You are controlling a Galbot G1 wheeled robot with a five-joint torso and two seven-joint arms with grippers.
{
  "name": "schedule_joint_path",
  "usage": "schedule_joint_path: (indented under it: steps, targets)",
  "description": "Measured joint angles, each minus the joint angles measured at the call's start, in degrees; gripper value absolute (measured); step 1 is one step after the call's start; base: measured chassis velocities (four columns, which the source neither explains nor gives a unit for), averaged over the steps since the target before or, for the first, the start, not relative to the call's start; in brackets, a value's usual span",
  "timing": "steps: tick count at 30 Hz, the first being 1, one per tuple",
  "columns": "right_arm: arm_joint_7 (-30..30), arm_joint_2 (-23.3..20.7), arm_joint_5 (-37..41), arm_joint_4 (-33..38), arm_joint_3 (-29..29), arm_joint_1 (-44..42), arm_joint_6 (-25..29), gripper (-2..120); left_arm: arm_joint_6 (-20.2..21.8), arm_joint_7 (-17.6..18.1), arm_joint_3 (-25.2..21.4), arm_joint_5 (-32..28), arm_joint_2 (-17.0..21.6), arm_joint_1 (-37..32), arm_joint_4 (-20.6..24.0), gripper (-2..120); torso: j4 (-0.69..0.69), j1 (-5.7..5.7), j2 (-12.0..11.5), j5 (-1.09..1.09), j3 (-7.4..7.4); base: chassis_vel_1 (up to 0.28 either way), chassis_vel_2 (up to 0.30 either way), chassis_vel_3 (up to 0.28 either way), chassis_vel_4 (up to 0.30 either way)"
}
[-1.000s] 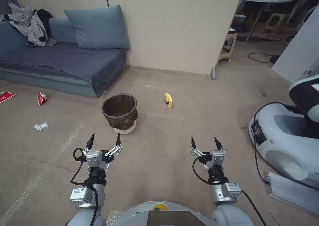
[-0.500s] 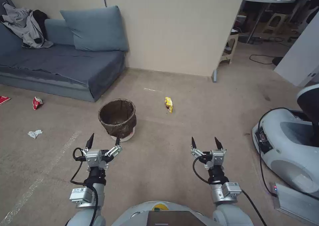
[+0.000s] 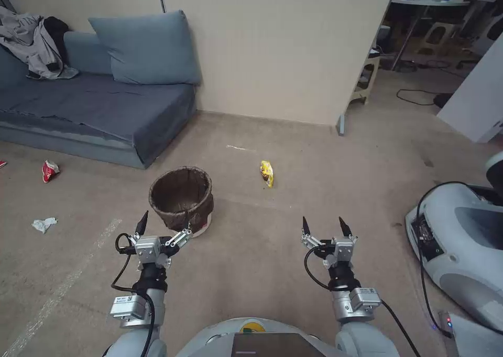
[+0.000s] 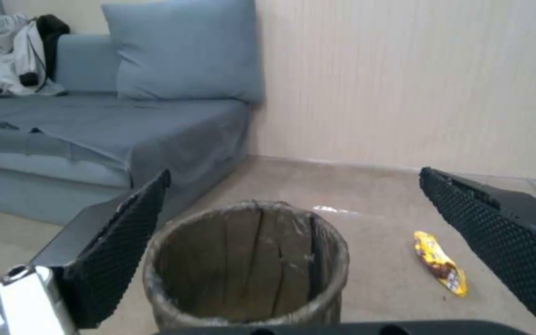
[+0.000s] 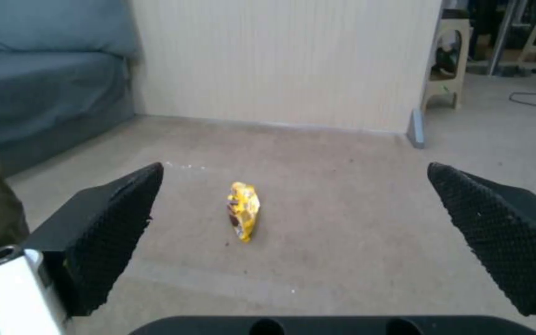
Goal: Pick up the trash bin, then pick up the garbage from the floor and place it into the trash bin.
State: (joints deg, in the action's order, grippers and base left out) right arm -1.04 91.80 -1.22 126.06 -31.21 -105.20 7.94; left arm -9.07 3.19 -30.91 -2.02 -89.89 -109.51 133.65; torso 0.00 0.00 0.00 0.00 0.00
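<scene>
The trash bin (image 3: 182,197), white with a crinkled brown bag over its rim, stands upright on the carpet just ahead of my left gripper (image 3: 163,225). That gripper is open and empty; its wrist view shows the trash bin (image 4: 246,265) low between the fingers. My right gripper (image 3: 324,226) is open too, held above bare carpet. Garbage lies about: a yellow snack wrapper (image 3: 267,172) right of the bin and ahead of the right gripper, a red-and-white packet (image 3: 50,170) and a white tissue wad (image 3: 43,224) far left. The yellow wrapper (image 5: 244,211) sits left of centre between the right gripper's fingers (image 5: 116,218), some way off.
A blue sofa (image 3: 94,110) with a cushion and grey-and-black clothing (image 3: 31,47) stands behind the bin on the left. A beige partition wall (image 3: 272,47) closes the back. Another robot's white base (image 3: 461,241) and its cable sit at the right. Open carpet lies between the grippers.
The whole picture has shifted: the camera moved forward and slightly right. The bin now sits closer to the left gripper. Both arms keep the same pose, fingers still open.
</scene>
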Motion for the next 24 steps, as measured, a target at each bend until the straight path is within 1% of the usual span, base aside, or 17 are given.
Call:
schedule_joint_path:
  steps: [24]
  targets:
    - [0.0,0.0,0.2,0.0,0.0,0.0,0.1,100,0.0,0.0,0.0,0.0,-0.2,0.0,0.1,100,0.0,0.0,0.0,0.0,0.0,-0.108,0.103,0.108,-0.108]
